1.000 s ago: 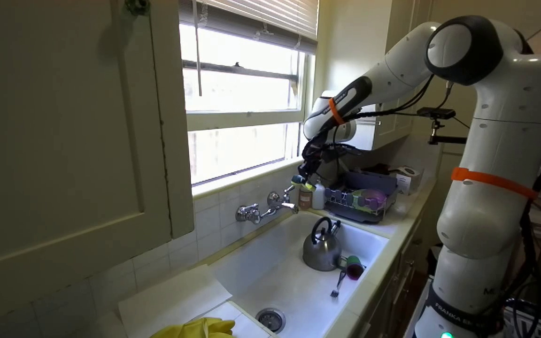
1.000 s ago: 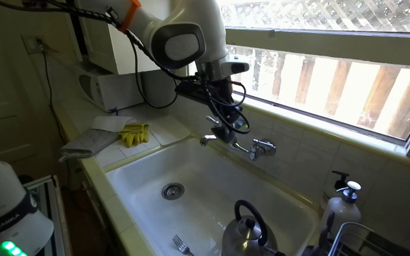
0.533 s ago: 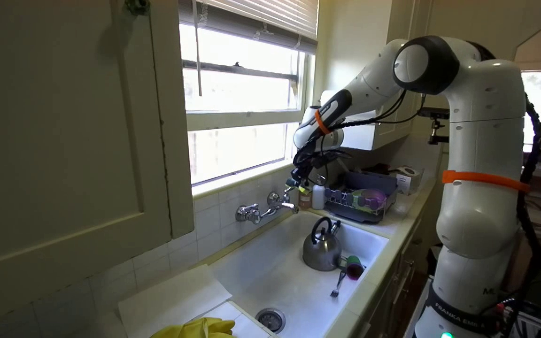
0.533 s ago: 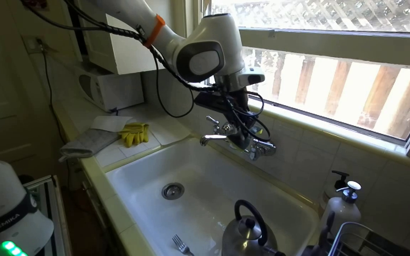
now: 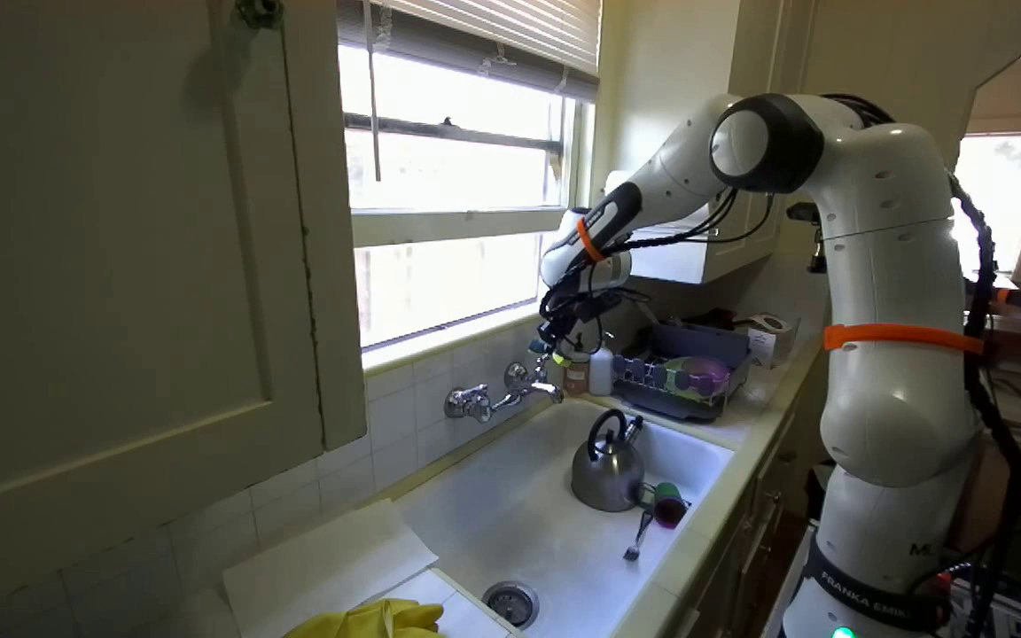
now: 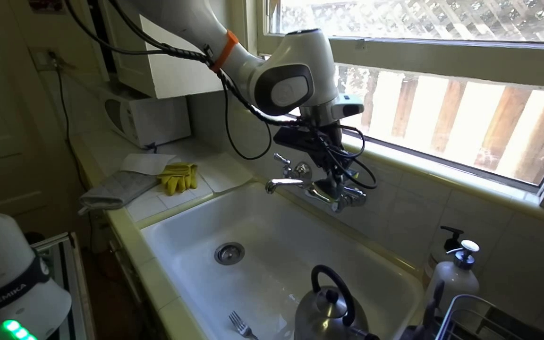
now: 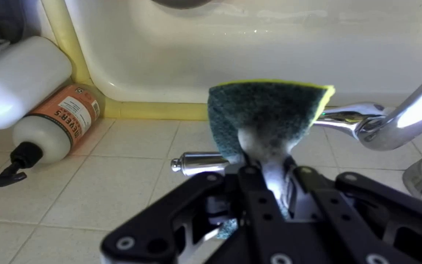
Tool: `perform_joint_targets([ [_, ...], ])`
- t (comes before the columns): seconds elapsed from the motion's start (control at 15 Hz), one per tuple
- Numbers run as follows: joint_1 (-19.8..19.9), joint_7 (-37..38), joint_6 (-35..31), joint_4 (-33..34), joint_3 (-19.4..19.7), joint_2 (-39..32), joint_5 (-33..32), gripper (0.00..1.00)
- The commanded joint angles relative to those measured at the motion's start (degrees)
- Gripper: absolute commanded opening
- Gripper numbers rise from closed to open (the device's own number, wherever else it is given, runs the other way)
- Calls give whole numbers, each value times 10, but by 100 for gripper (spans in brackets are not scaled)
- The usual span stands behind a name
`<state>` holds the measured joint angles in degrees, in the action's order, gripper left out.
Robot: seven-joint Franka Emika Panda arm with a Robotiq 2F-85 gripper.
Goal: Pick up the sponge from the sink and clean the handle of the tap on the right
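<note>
In the wrist view your sponge (image 7: pixel 258 106) covers part of the tap handle (image 7: pixel 202 164), leaving only its left end in sight; whether the two touch cannot be determined. The spout (image 7: pixel 412 113) is cut by the right edge of that view and the white bottle (image 7: pixel 20 82) by the left. In both exterior views the sponge is reduced to small, partly masked patches of colour. In an exterior view the kettle (image 6: pixel 331 314) and the fork (image 6: pixel 240 324) run past the bottom edge; in an exterior view the yellow gloves (image 5: pixel 378 618) are cut off likewise. As to the tool, your gripper (image 7: pixel 267 165) is clamped on the sponge: the fingers (image 7: pixel 251 183) stand close together with its middle pinched between them, and its dark green face flares out beyond, thin yellow along the edge. The sponge's opposite end is mostly hidden behind the gripper. A pale patch just ahead of the fingers is too blurred to identify. You hold the sponge up out of the sink (image 6: pixel 262 283), at the tap handle and near the tiled wall (image 7: pixel 104 198).
</note>
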<state>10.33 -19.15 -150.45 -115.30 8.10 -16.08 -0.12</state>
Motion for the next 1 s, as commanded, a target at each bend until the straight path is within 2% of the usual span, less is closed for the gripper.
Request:
perform_joint_targets([
  [0.0,20,-18,-8,27,-21,-29,13,4],
  [0.6,47,-13,-3,50,-17,-50,5,4],
  [0.93,43,-13,0,55,-26,-56,1,4],
])
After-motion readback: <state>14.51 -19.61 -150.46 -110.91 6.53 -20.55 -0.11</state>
